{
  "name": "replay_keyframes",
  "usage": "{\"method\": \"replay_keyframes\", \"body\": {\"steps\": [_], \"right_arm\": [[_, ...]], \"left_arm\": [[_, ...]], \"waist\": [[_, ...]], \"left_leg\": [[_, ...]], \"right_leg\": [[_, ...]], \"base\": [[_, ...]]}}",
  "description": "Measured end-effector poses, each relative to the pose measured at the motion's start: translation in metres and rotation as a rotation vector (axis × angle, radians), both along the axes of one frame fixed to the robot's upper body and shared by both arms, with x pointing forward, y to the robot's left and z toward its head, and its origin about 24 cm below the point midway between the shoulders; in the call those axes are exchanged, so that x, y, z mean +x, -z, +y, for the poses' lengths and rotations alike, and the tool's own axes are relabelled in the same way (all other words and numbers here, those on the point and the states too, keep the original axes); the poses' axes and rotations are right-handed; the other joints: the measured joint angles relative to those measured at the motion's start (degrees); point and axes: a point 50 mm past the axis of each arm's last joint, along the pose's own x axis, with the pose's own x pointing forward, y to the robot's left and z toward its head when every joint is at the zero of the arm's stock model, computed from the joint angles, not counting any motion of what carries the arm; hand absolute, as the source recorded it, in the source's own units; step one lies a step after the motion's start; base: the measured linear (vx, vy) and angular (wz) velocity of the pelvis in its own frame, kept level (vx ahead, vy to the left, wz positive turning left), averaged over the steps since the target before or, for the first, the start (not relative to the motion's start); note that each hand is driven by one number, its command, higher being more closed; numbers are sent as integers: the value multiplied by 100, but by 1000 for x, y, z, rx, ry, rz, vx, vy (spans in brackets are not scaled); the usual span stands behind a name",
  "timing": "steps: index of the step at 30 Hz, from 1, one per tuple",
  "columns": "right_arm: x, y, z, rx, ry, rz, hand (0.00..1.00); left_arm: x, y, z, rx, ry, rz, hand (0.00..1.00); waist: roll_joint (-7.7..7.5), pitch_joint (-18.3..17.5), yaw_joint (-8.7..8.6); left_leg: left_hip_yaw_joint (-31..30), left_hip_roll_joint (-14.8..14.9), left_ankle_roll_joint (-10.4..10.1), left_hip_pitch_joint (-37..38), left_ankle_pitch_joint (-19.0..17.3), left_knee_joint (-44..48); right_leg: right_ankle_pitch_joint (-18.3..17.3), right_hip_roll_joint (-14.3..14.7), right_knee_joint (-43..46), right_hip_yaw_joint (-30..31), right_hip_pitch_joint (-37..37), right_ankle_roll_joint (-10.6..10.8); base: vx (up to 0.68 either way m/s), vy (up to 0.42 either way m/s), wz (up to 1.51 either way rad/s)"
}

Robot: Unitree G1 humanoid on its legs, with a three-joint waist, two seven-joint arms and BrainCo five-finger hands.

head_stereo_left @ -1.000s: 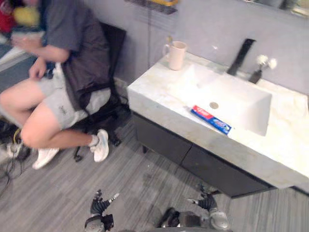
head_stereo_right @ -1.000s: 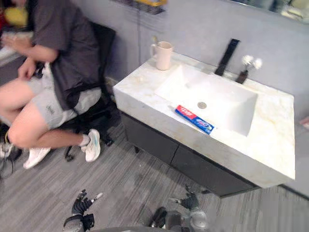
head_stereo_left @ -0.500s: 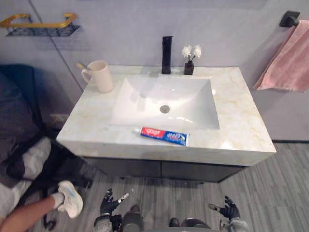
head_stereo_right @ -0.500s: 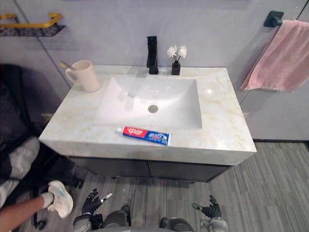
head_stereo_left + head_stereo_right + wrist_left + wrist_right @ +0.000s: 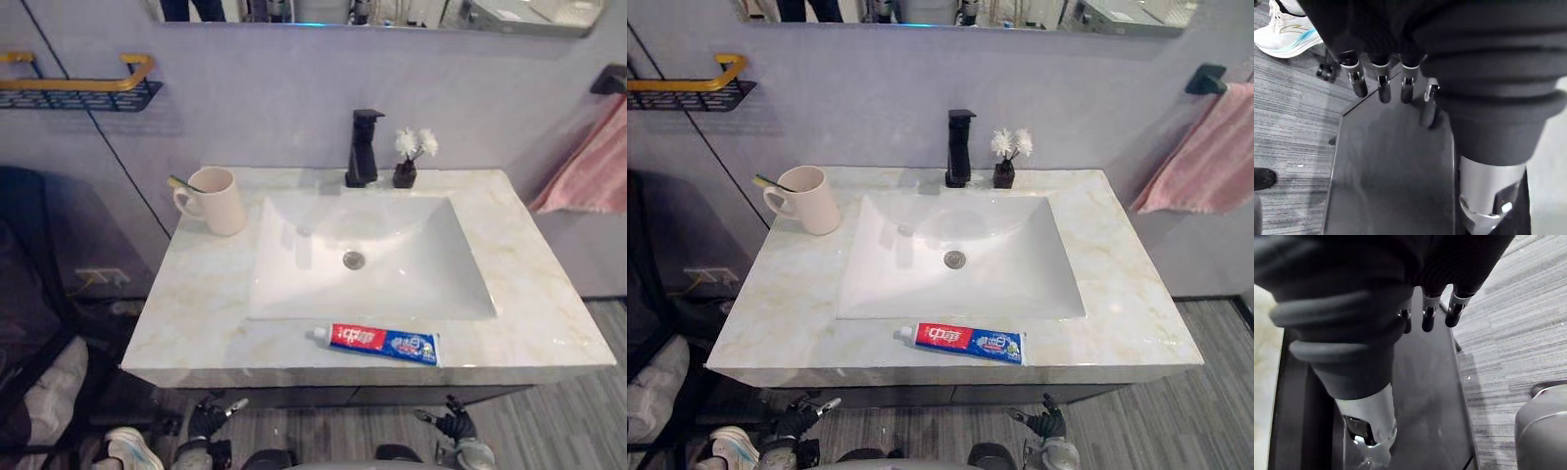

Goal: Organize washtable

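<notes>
Along the front edge of the counter (image 5: 196,313), just before the basin (image 5: 411,284), the toothpaste (image 5: 384,344) lies flat with its cap toward the robot's left. The mug (image 5: 220,201) holding a toothbrush (image 5: 181,183) stands at the back left, and the faucet (image 5: 362,147) and vase (image 5: 406,171) stand behind the basin. The left hand (image 5: 208,419) and right hand (image 5: 454,424) hang low before the dark cabinet (image 5: 1391,171), fingers loosely straight and holding nothing, with the toothpaste between them and well apart from each.

Dark ribbed cover over left hand (image 5: 1415,39), same on right hand (image 5: 1356,289), silver fingers (image 5: 1382,87), dark tips
</notes>
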Motion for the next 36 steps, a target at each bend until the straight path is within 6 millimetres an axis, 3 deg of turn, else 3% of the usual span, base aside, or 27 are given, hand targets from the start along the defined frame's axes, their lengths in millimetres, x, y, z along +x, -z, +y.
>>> {"method": "replay_keyframes", "body": {"steps": [2,7,8,21,25,28,31,33,34,36], "right_arm": [[-2,1,-3,-7,10,12,0],[-17,4,-5,-6,34,48,0],[-25,7,-5,-2,44,82,0],[-28,8,-9,11,95,78,0],[-23,6,-12,17,116,57,0],[-22,3,-21,8,155,40,0],[-17,-1,-32,-22,158,16,0],[-10,-7,-40,-45,150,-20,0],[-10,-8,-41,-50,160,-25,0],[-19,-9,-47,-66,171,-17,0]], "left_arm": [[-3,3,-7,-26,-19,9,0],[-15,9,-20,-69,-46,35,0],[-29,13,-13,-61,-77,84,0],[-18,13,-21,-64,-8,71,0],[-17,12,-21,-59,12,74,0],[-21,9,1,-19,-61,68,0],[-26,-3,44,72,-162,49,0],[-28,-23,87,184,-256,2,0],[-26,-31,97,214,-275,-26,0],[-6,-67,125,326,-292,-171,0]], "waist": [[-17,-86,93],[172,-177,92],[125,-244,91],[204,-194,55],[235,-168,-49],[263,-138,-73],[269,-125,-61],[270,-71,-49],[236,-63,-31],[246,9,105]], "left_leg": [[-48,29,-27,-9,7,-107],[-257,145,-168,226,284,-698],[-317,-158,47,675,831,-1644],[-244,-144,46,792,832,-1667],[-249,-143,39,788,837,-1673],[-288,-138,37,781,837,-1674],[-346,-136,30,758,831,-1674],[-382,-141,6,707,816,-1673],[-385,-141,10,693,819,-1673],[-397,-159,30,686,832,-1672]], "right_leg": [[-25,8,-363,-56,117,14],[232,157,-999,-359,483,-30],[672,-10,-1723,-452,892,168],[707,-1,-1753,-425,1019,146],[707,-1,-1761,-470,1041,147],[715,-6,-1806,-553,1085,149],[769,-8,-1963,-673,1191,153],[781,-14,-2022,-763,1222,160],[793,-15,-2038,-781,1237,165],[808,-31,-2098,-873,1301,177]], "base": [[15,-102,15],[-1,-71,21],[0,0,0],[-5,-1,-1],[-77,-17,2],[-40,-17,9],[-4,-18,16],[18,-19,15],[35,-18,16],[28,-18,15]]}}
